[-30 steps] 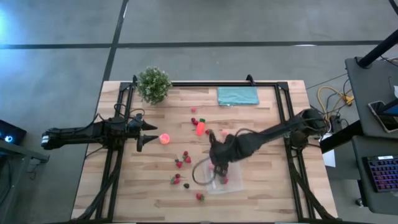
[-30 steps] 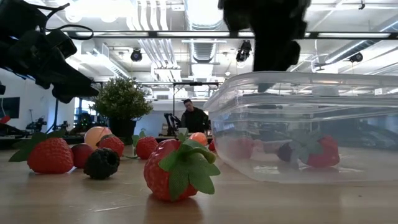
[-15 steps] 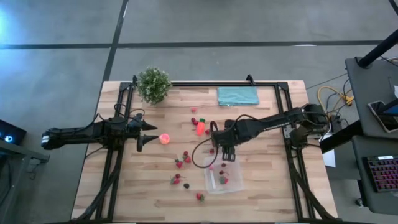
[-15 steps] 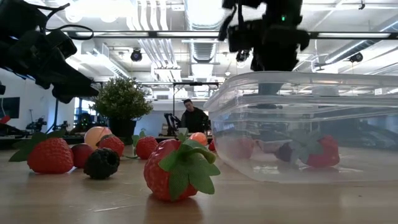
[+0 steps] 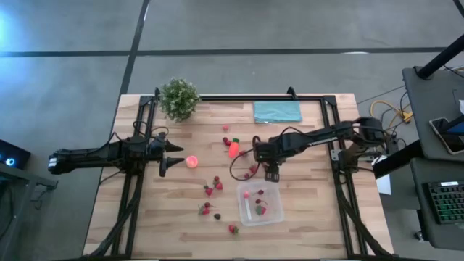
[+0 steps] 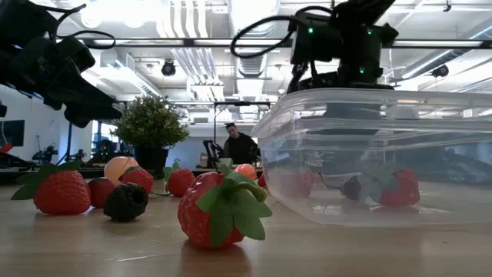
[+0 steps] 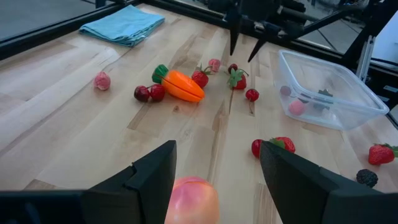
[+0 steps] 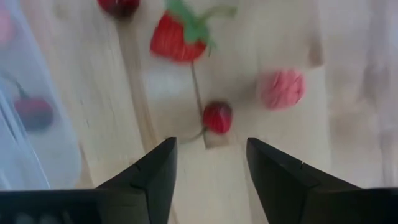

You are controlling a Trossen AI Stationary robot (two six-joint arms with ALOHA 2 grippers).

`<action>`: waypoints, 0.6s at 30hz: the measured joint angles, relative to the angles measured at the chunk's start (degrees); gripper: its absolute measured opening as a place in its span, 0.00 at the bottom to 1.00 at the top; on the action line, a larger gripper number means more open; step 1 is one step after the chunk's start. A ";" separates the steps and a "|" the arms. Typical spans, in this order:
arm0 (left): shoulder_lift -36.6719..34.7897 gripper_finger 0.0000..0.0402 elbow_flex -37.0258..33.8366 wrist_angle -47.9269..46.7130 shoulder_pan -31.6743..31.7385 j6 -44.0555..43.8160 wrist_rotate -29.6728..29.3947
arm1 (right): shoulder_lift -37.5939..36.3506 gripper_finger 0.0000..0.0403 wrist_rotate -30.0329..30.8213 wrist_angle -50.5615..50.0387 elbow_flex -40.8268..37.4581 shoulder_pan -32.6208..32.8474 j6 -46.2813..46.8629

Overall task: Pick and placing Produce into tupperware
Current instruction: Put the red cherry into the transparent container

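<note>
My right tool [image 5: 271, 172] is open and empty over loose produce

A small red cherry [image 8: 217, 117] lies on the desk just beyond the tupperware [image 5: 259, 204]; it looks light and smooth, so I would pinch its round middle.

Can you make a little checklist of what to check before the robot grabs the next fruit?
1. Right gripper empty with fingers apart: ok.
2. A fruit lined up ahead of it, the small red cherry: ok.
3. Strawberry and pink berry apart from the cherry: ok.
4. Tupperware has room for more: ok.
5. Left gripper waiting far off, beside the pink-orange ball: ok.
6. Cherry stem free to lift: cannot tell.
</note>
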 joint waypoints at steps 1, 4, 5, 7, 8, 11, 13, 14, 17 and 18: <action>0.00 0.54 0.00 0.01 0.01 0.00 -0.01 | -0.53 0.48 0.03 1.09 -0.26 -0.23 1.01; 0.00 0.54 0.00 0.00 0.01 0.00 -0.01 | -1.16 0.52 0.10 2.46 -0.39 -0.65 6.35; 0.00 0.54 0.00 -0.01 -0.01 0.00 -0.01 | -1.16 0.53 0.26 2.51 -0.50 -0.75 7.92; 0.00 0.54 0.00 0.00 -0.01 0.00 0.00 | -0.94 0.54 0.26 3.05 -1.15 -0.77 10.95; 0.00 0.54 0.00 0.01 -0.01 0.00 0.01 | -0.53 0.55 0.22 3.85 -1.54 -0.75 12.54; 0.02 0.54 0.00 0.01 0.00 0.00 -0.01 | 0.75 0.56 -0.21 4.52 -2.13 -0.73 18.22; 0.00 0.54 0.00 0.01 -0.01 0.00 -0.01 | 0.93 0.56 -0.16 4.74 -2.06 -0.73 22.90; 0.01 0.54 0.00 0.01 0.00 0.00 -0.01 | 0.91 0.56 0.07 5.14 -1.88 -0.73 23.89; 0.00 0.54 0.00 0.01 0.00 0.00 0.01 | 0.89 0.56 2.63 6.08 -0.63 -0.73 24.04; 0.01 0.54 0.00 0.01 0.01 0.00 0.01 | 0.87 0.56 3.15 5.88 -0.17 -0.73 23.37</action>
